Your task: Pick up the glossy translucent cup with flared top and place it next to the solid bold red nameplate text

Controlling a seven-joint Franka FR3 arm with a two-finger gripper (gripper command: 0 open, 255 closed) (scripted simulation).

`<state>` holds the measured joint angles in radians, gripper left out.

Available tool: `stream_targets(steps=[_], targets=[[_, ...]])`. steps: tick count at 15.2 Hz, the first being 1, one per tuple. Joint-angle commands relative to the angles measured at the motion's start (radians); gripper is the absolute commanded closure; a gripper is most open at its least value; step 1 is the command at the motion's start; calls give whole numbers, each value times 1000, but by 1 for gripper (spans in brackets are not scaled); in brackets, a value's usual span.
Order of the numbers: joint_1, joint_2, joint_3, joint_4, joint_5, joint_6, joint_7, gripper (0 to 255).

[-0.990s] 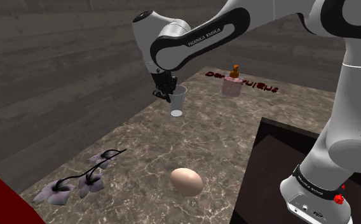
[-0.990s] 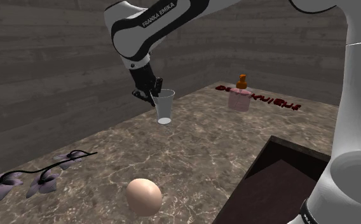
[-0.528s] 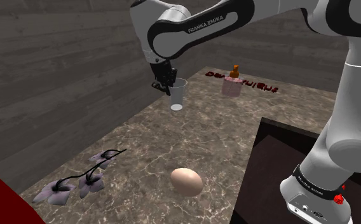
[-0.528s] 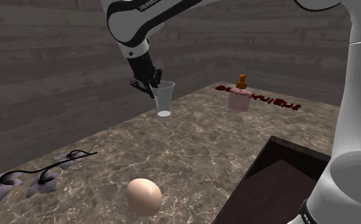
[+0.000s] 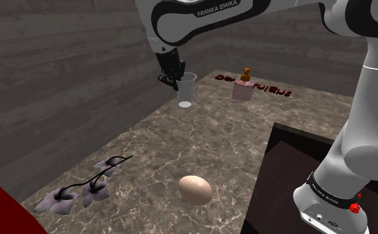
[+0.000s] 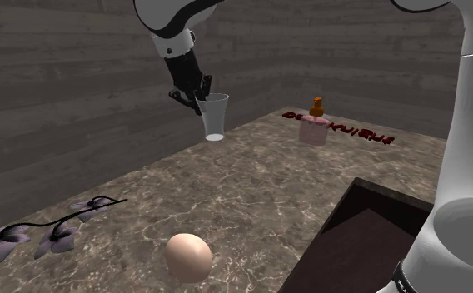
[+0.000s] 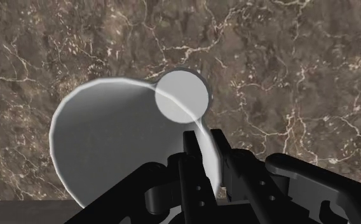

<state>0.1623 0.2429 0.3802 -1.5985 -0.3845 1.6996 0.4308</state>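
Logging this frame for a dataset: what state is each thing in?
Translucent flared cup, upright, held above the brown marble table.
All-black claw, shut on the cup's rim.
Red nameplate text, flat on the table.
Pink bottle with orange pump, upright.
Beige egg, resting on the table.
Purple flowers on black stems, lying flat.

Translucent flared cup (image 5: 186, 90), upright, rim in pincer (image 7: 206, 145)

Grey horizontal-plank walls (image 5: 61, 73) meet in a corner behind a dark brown marble tabletop with pale veins (image 5: 154, 153), the whole room dimly lit
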Motion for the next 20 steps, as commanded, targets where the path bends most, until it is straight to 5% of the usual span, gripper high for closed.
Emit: stream_targets(steps=[1, 13, 20], targets=[[3, -1, 1, 27, 2, -27, -7, 255], [20, 12, 5, 202, 0, -185, -48, 255], [-99, -228, -52, -103, 74, -57, -185, 255]])
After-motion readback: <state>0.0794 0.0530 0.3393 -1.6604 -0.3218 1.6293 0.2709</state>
